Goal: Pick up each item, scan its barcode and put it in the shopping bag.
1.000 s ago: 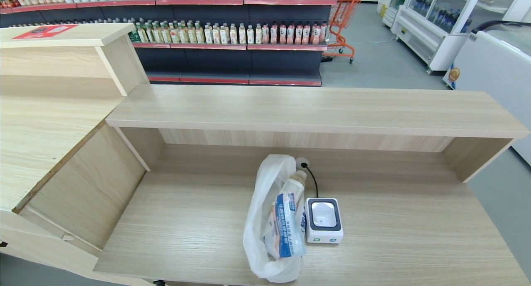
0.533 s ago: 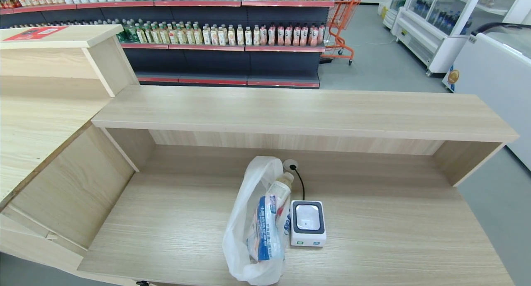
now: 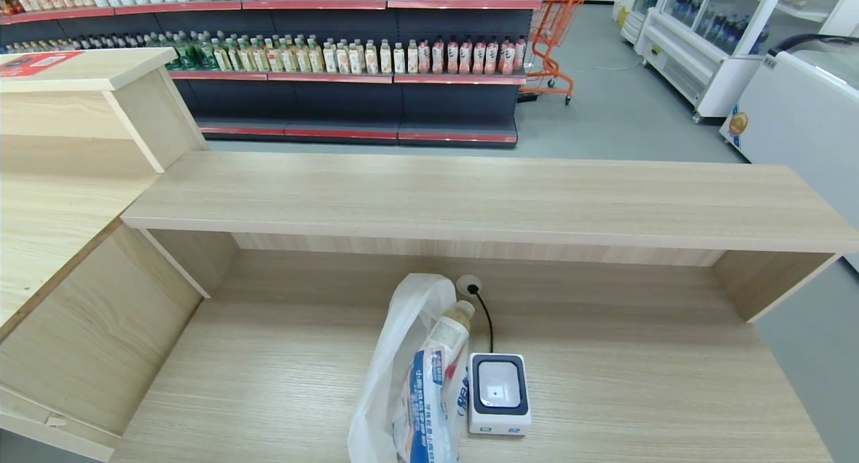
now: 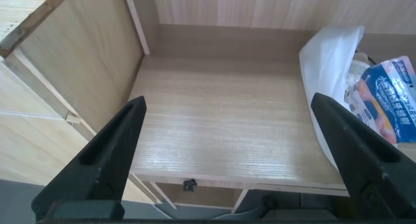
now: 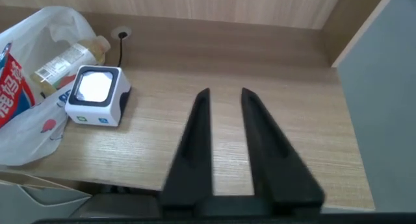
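Note:
A white plastic shopping bag (image 3: 392, 376) lies on the lower wooden counter (image 3: 637, 382). It holds a pale drink bottle (image 3: 451, 325) and a blue-and-white packet (image 3: 429, 409). Touching the bag's right side is the white barcode scanner (image 3: 498, 392), window facing up, with its black cable running back to a grommet (image 3: 468, 287). My left gripper (image 4: 229, 100) hangs wide open over the counter's near edge, with the bag (image 4: 328, 68) beside one finger. My right gripper (image 5: 225, 93) is over bare counter to the right of the scanner (image 5: 97, 94), its fingers a narrow gap apart and holding nothing.
A raised wooden shelf (image 3: 483, 194) overhangs the back of the counter, with side panels at left (image 3: 100, 329) and right (image 3: 772, 288). Bare counter lies on both sides of the bag. Behind are store shelves of bottles, an orange cart (image 3: 553, 40) and freezers (image 3: 798, 107).
The whole head picture has shifted, so the camera moved. The bag, its contents and the scanner keep their places on the counter.

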